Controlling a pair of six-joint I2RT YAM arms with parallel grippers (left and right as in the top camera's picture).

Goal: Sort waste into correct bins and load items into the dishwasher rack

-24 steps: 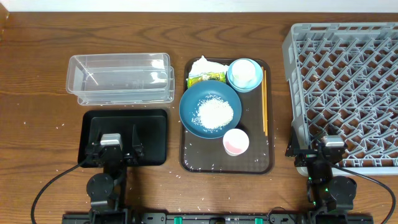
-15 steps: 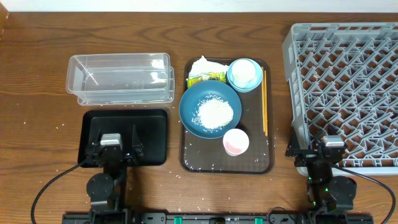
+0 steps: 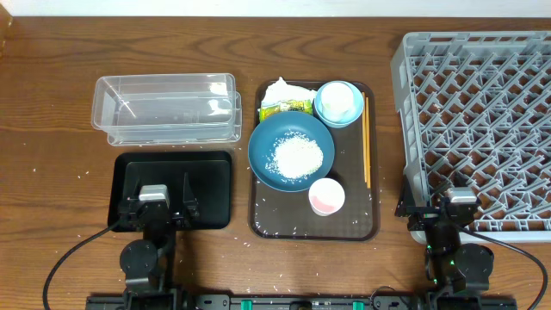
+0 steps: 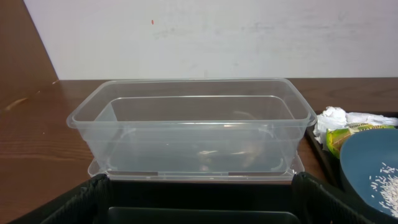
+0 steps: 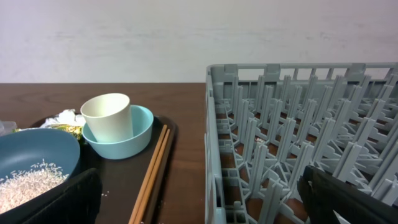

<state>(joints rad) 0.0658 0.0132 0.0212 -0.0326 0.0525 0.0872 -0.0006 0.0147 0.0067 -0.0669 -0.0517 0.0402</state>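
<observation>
Left jaws and right jaws are gaping wide, empty.
Nearest, a matte black tray [image 3: 215,194] is lying flat; beyond, a clear plastic tub [image 3: 164,79]; loose rice [image 3: 298,157] is sitting in the glossy dark-blue bowl [image 3: 269,138], left of the grey lattice rack [image 3: 482,103].

We look down on a dark-brown wooden table [image 3: 52,103], its grain running left to right across the overhead view. In both wrist views a plain white wall [image 4: 217,37] rises behind the table's far edge, softly and evenly lit. At the upper left of the left wrist view a dark brown panel [image 4: 18,43] cuts across the wall. A tiny red mark [image 4: 152,22] sits near the top.
</observation>
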